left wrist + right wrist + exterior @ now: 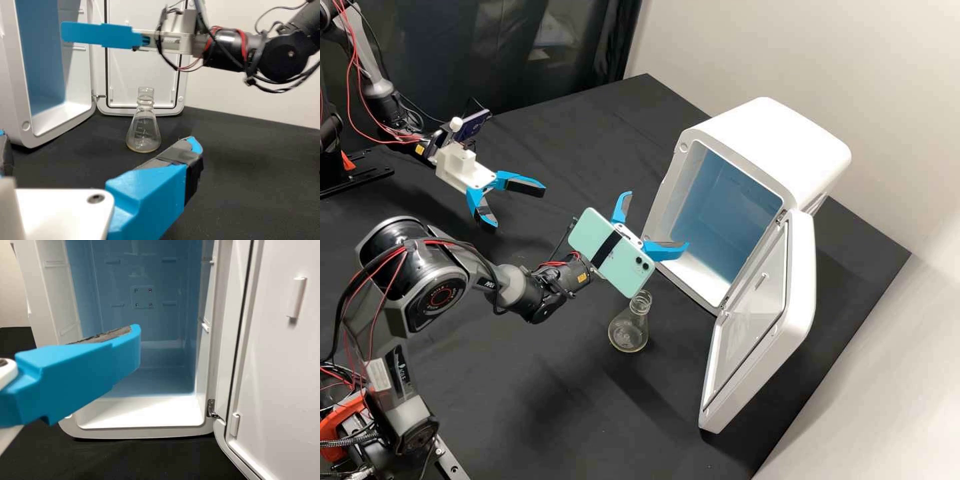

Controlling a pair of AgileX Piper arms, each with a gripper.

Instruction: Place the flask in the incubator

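A clear, empty conical flask [630,326] [144,127] stands upright on the black bench, in front of the white incubator [765,143] [20,100]. The incubator's door [760,313] [280,350] is swung open and its blue chamber [150,340] holds nothing. My right gripper [650,228] hovers open above the flask at the chamber mouth, one blue finger [75,371] [100,34] pointing inward. My left gripper [510,199] hangs open well back from the flask, at the far left of the bench, with nothing between its fingers [160,182].
A mint-green phone [613,253] is strapped to the right wrist. The open door stands to the right of the flask. A wall [787,53] rises behind the incubator, and the bench edge [840,320] runs close on its right.
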